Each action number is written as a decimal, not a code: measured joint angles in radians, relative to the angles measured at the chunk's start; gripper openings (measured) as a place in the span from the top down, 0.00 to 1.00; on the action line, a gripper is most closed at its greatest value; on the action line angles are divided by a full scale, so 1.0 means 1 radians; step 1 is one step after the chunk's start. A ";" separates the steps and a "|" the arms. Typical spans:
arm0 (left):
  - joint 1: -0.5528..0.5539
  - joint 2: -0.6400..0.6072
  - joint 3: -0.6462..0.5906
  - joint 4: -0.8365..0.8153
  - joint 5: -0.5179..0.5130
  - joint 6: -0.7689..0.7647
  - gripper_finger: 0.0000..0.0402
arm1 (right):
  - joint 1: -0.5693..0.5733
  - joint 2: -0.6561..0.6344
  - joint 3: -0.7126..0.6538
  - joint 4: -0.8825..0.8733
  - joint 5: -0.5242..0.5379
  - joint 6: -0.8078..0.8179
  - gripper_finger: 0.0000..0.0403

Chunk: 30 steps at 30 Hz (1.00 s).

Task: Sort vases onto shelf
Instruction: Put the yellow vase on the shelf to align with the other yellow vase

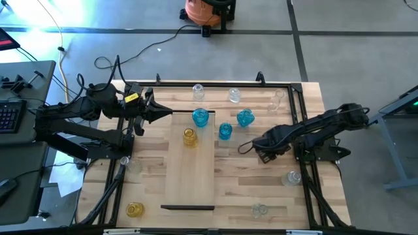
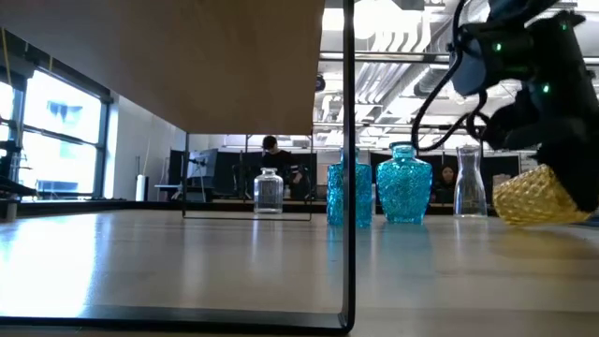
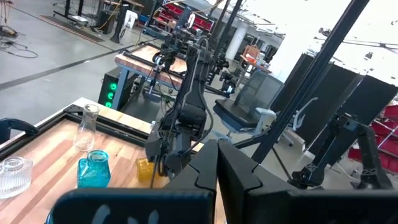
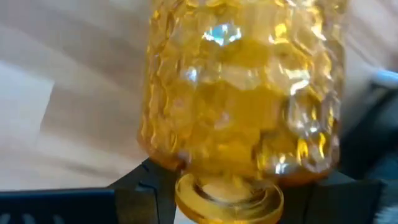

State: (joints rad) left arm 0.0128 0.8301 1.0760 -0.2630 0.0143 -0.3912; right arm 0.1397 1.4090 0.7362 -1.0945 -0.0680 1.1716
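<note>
Yellow bumpy glass fills the right wrist view. It is a small round yellow glass vase [image 4: 242, 87] with a thin neck. The right gripper [image 1: 248, 146] has its two dark fingers on both sides of the neck and holds it tight. In the low view this vase is tipped over to one side under the dark arm. The right gripper is over the striped plank table [image 1: 248, 186], well to the right of the long pale wood shelf [image 1: 192, 176].

The left gripper [image 1: 166, 112] hangs near the far end of the shelf. Its fingers are pressed together with nothing in them.

A second yellow glass vase [image 1: 189, 136] stands on the shelf. A blue glass vase [image 1: 200, 117] stands at the shelf's far end. Two more blue glass vases [image 1: 225, 130] [image 1: 245, 117] stand on the table between the shelf and the right arm.

Three clear glass vases [image 1: 198, 91] [image 1: 234, 96] [image 1: 277, 99] sit along the far side of the table. Two other clear vases [image 1: 293, 177] [image 1: 259, 210] are near the right corner at the near side. A third yellow vase [image 1: 135, 209] is at the left corner on the near side, well apart from the shelf.
</note>
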 joint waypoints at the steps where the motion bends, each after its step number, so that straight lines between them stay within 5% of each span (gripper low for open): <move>1: 0.000 0.000 0.000 0.000 0.000 0.000 1.00 | 0.003 0.000 0.020 -0.032 -0.002 -0.010 0.58; 9: 0.000 0.000 0.000 0.000 0.000 0.003 1.00 | -0.021 0.000 0.201 -0.260 -0.145 -0.182 0.58; 17: 0.000 0.000 0.000 -0.001 0.000 0.003 1.00 | -0.031 0.000 0.459 -0.461 -0.168 -0.249 0.58; 30: 0.000 0.000 0.000 -0.003 0.004 0.002 1.00 | -0.013 0.120 0.946 -0.478 -0.180 -0.259 0.58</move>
State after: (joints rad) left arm 0.0128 0.8299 1.0760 -0.2661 0.0181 -0.3889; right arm 0.1271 1.5287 1.6819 -1.5721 -0.2479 0.9123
